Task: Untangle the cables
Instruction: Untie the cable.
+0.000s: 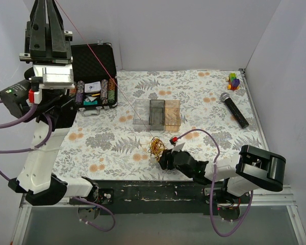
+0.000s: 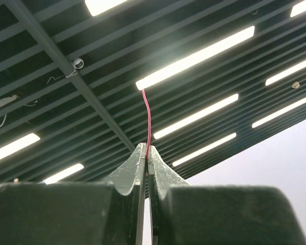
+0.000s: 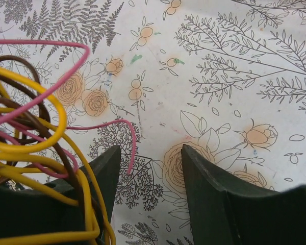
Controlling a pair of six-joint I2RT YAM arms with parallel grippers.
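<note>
The cables are a small bundle of thin yellow, brown and pink strands lying on the flowered cloth near the front middle. One thin red strand runs taut from the bundle up to my left gripper, which is raised high at the far left. In the left wrist view the left gripper is shut on that red strand. My right gripper hangs low just right of the bundle with its jaws open. Yellow loops lie over its left finger, and a loose pink end curls into the gap.
An open black case with chips and cards stands at the back left. A clear tray sits behind the bundle. A microphone and a coloured toy lie at the right. A purple arm hose loops over the cloth.
</note>
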